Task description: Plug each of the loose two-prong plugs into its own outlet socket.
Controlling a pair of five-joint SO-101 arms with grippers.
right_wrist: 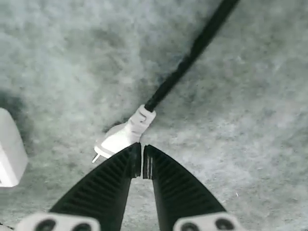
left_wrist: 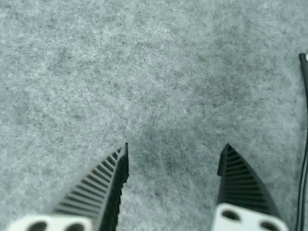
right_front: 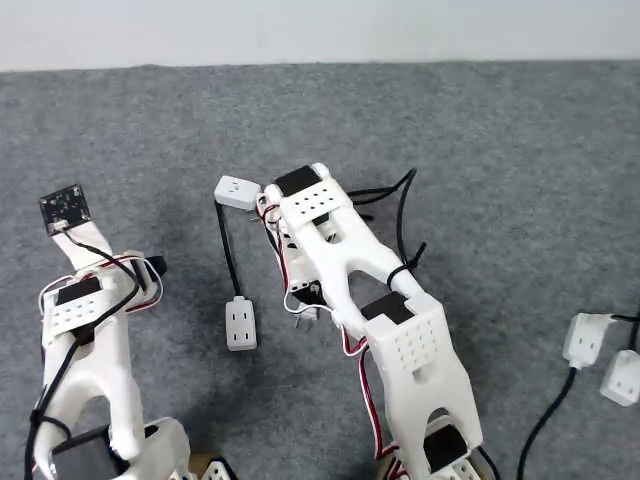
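A white two-prong plug [right_wrist: 121, 138] on a black cord [right_wrist: 192, 53] lies flat on the grey carpet. My right gripper [right_wrist: 142, 147] is shut and empty, its tips just short of the plug's body. In the high view the plug [right_front: 304, 310] peeks out from under the central arm. A white outlet socket [right_front: 240, 325] lies to its left, joined by a black cord to a second socket [right_front: 238, 192] farther back. My left gripper [left_wrist: 175, 150] stands open over bare carpet, with nothing between its fingers.
Two more white sockets [right_front: 585, 337] [right_front: 622, 377] with black cords lie at the right edge of the carpet. A black cord [left_wrist: 304, 144] runs along the edge of the left wrist view. A white wall borders the far side.
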